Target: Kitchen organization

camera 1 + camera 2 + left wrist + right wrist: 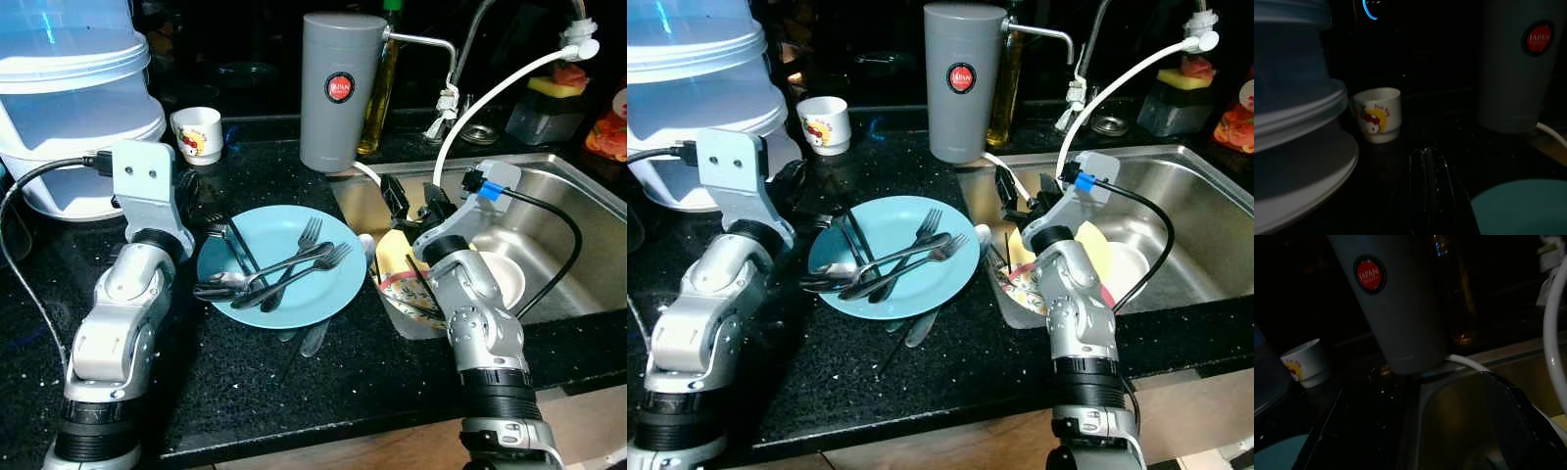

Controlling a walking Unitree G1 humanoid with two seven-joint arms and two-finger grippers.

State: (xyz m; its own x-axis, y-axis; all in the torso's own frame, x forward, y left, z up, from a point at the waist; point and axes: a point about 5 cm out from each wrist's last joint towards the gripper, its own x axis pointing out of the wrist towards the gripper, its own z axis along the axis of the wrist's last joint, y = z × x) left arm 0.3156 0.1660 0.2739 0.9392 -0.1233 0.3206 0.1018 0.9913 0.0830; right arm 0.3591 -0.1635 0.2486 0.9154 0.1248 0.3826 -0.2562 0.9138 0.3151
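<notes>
Left of the round light-blue plate (294,284) stood a big pale-blue and white tiered plastic container (73,93), cut off at the frame edge. The left gripper (1429,169) hovered by the plate's left rim, fingers pressed together, dim in the wrist view. On the plate lay steel forks and spoons (284,266), long axes slanting, tines pointing toward the tall grey canister (338,88) behind the plate. Right of the plate, the right gripper (397,199) hung over the steel sink (568,211); its fingers' spread was hard to tell.
</notes>
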